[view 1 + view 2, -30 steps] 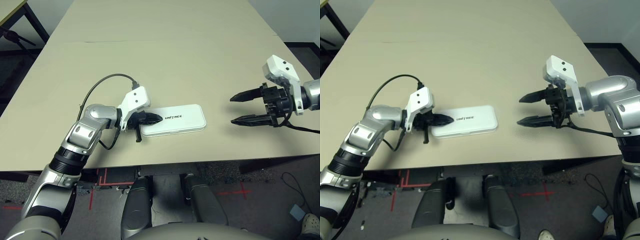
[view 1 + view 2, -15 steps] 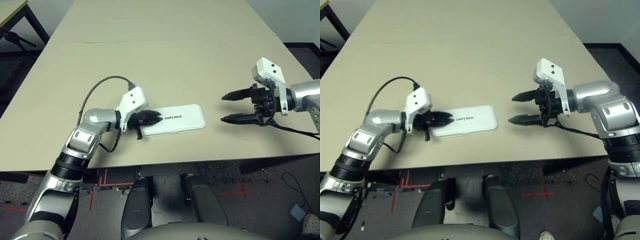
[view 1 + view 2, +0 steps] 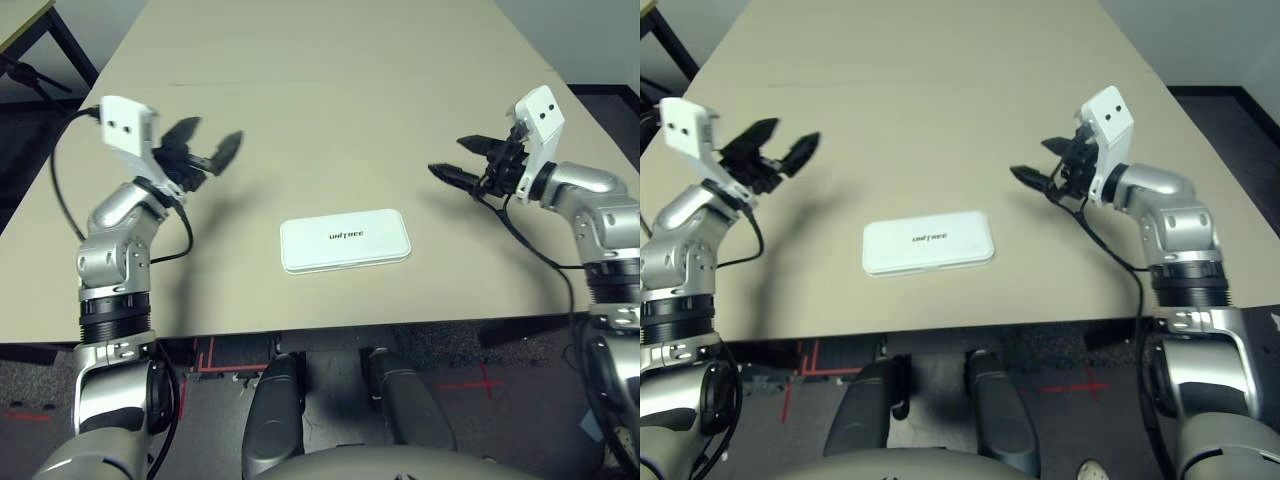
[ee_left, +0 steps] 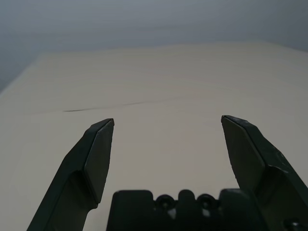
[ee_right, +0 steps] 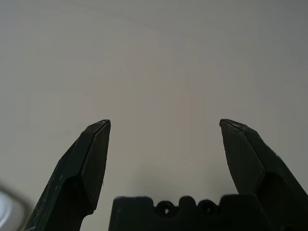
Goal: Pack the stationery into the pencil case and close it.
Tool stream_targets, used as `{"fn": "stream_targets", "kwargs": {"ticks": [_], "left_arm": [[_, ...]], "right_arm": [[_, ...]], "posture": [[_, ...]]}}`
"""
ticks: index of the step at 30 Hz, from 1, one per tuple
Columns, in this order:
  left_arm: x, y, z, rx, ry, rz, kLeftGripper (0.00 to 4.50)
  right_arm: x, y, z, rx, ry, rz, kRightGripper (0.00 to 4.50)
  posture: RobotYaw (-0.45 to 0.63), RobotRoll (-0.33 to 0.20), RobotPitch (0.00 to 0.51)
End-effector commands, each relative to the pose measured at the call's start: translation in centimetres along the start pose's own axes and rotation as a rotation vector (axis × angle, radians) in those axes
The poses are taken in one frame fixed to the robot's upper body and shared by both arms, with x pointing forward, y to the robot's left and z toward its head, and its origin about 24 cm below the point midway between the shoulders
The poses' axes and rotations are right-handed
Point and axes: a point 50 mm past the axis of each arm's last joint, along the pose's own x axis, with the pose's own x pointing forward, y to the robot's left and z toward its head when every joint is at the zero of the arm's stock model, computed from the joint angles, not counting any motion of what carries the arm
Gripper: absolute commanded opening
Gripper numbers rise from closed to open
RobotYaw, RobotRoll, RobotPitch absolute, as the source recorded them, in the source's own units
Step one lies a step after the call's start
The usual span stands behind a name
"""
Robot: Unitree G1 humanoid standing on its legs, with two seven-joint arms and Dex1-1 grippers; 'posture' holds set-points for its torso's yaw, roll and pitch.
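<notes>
The white pencil case [image 3: 345, 240] lies flat and closed near the table's front edge, its dark lettering facing up. The stationery is out of view. My left gripper [image 3: 218, 130] is raised above the table, well to the left of the case and farther back, with its fingers spread open and nothing between them [image 4: 166, 122]. My right gripper [image 3: 445, 155] hovers to the right of the case, a little farther back. It points left toward the table's middle, open and empty [image 5: 163, 124].
The beige table [image 3: 330, 60] stretches far back, with a thin seam [image 3: 200, 84] across it. Its front edge [image 3: 330, 325] runs just below the case. Dark floor and another table's legs [image 3: 30, 70] lie past the left edge.
My left gripper opened, came off the case's left end and swung up and back to the left. My right gripper moved back and turned. The case stayed put.
</notes>
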Motion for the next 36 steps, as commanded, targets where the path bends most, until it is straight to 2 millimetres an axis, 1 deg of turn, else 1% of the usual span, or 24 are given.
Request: {"fn": "stream_targets", "kwargs": {"ticks": [1, 4, 7, 13, 17, 22, 27, 36], "left_arm": [[-0.4, 2.1, -1.1, 0.013, 0.002, 0.124, 4.48], [-0.6, 3.0, -1.7, 0.003, -0.003, 0.181, 4.48], [-0.9, 3.8, -2.4, 0.012, 0.003, 0.229, 4.48], [-1.2, 4.6, -3.4, 0.015, 0.014, 0.268, 4.48], [-1.0, 4.6, -3.6, 0.013, 0.014, 0.271, 4.48], [-0.7, 4.6, -3.7, 0.011, 0.016, 0.271, 4.48], [-0.3, 4.2, -3.6, 0.014, 0.011, 0.249, 4.48], [-0.5, 4.3, -3.6, 0.022, 0.02, 0.237, 4.48]], "right_arm": [[-0.3, -2.5, -0.1, 0.021, -0.066, -0.244, 4.5], [-0.6, -3.9, -0.6, 0.029, -0.077, -0.367, 4.5], [-1.5, -5.3, -1.3, 0.037, -0.074, -0.49, 4.5], [-2.7, -6.6, -2.7, 0.048, -0.058, -0.611, 4.5], [-2.9, -6.8, -2.9, 0.047, -0.064, -0.633, 4.5], [-2.5, -6.8, -2.8, 0.045, -0.068, -0.626, 4.5], [-2.1, -6.5, -2.7, 0.04, -0.071, -0.6, 4.5], [-1.7, -6.1, -2.9, 0.047, -0.069, -0.581, 4.5]], "posture": [[-0.04, 0.0, 0.145], [-0.05, 0.0, 0.142], [-0.05, 0.0, 0.139], [-0.06, 0.0, 0.137], [-0.07, 0.0, 0.14], [-0.09, 0.0, 0.148], [-0.08, 0.0, 0.151], [-0.07, 0.0, 0.155]]}}
